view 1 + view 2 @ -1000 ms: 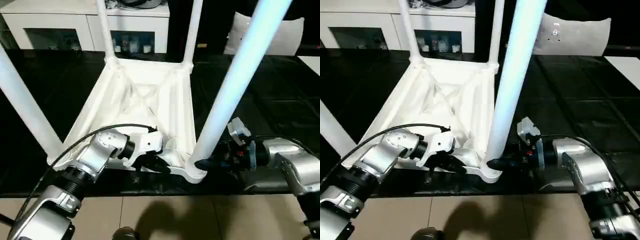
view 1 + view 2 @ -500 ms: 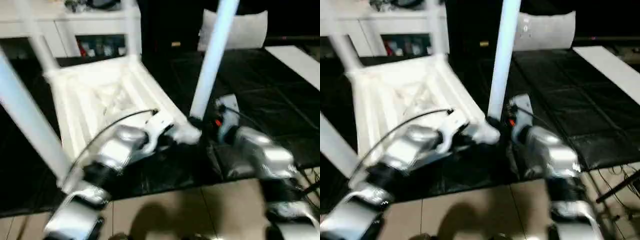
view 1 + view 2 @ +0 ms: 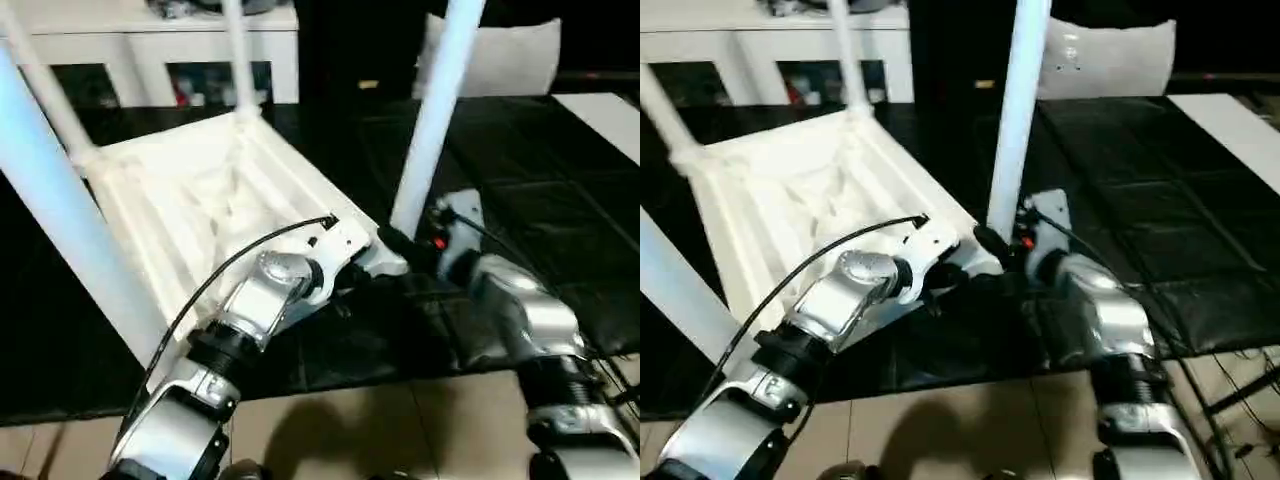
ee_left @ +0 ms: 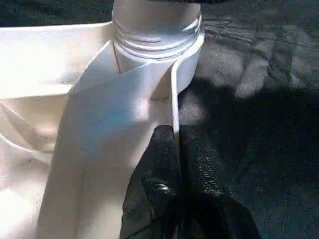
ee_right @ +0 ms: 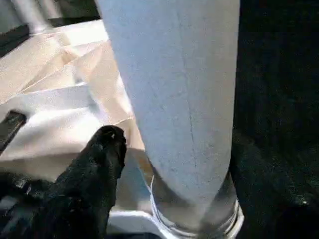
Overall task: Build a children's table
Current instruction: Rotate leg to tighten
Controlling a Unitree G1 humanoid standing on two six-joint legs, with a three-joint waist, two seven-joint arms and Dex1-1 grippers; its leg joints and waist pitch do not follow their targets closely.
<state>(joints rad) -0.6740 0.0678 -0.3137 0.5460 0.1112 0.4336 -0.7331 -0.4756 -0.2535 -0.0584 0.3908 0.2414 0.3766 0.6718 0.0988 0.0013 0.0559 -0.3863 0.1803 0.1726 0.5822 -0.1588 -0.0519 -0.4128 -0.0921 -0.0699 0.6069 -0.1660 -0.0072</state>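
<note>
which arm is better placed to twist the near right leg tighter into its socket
Probably the right. Its claw sits at the base of that leg, one finger beside the tube. The left claw is pinched on the tabletop's edge rim, likely better used for steadying the table.

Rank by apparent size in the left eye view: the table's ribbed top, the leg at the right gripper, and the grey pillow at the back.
1. Ribbed top, largest.
2. Leg at the right gripper.
3. Grey pillow; it sits farther back, so it only looks smaller than the leg.
</note>
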